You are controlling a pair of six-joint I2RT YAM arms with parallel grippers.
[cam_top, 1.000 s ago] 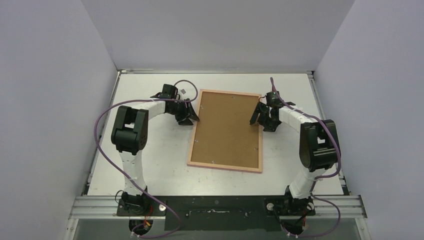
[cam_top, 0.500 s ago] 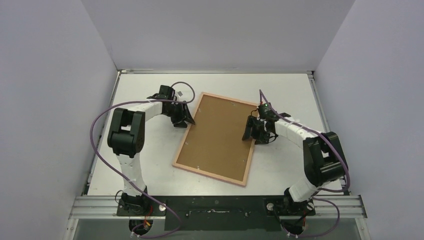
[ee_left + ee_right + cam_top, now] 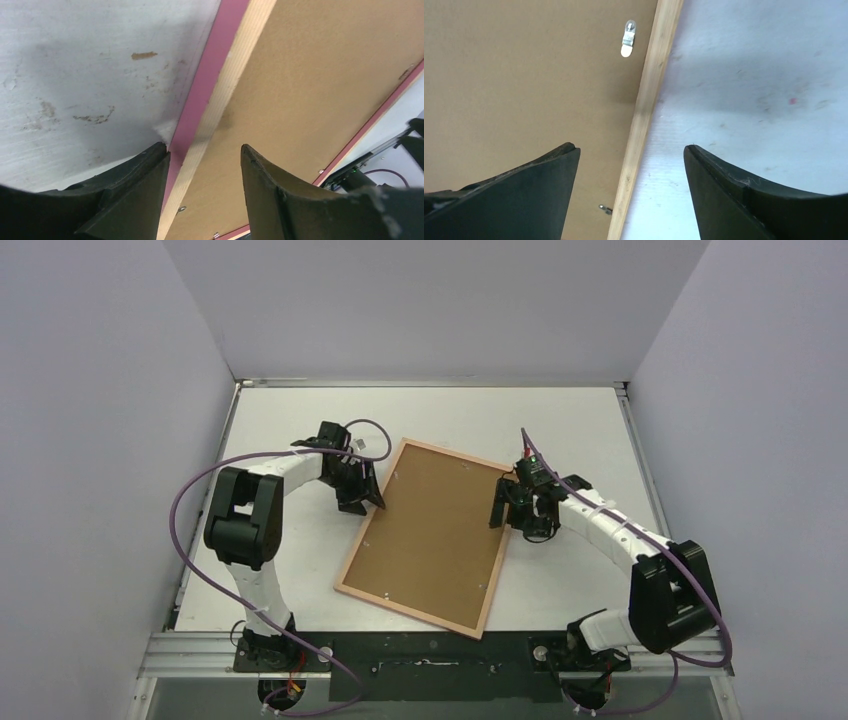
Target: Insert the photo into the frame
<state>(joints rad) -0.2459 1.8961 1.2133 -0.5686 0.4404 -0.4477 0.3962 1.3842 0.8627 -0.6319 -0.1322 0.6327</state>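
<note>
The frame (image 3: 222,100) lies back-up on the white table (image 3: 580,430), in the middle of the overhead view, with the brown backing board (image 3: 430,530) seated in it and small metal tabs (image 3: 627,39) along the inner edge. I can't see the photo anywhere.

The long axis runs from the upper centre down toward the lower left, so the near short end points between the two arms' bases.

The left gripper (image 3: 202,147) straddles the left long rail with its fingers parted, one over bare table and one over the board. The right gripper (image 3: 630,147) hangs spread wide over the right long rail. Neither is grasping anything.

It looks stiff, thin and light, likely to skate on the smooth tabletop. I'd take it by the long rails, pinching across the wood, not the board.
</note>
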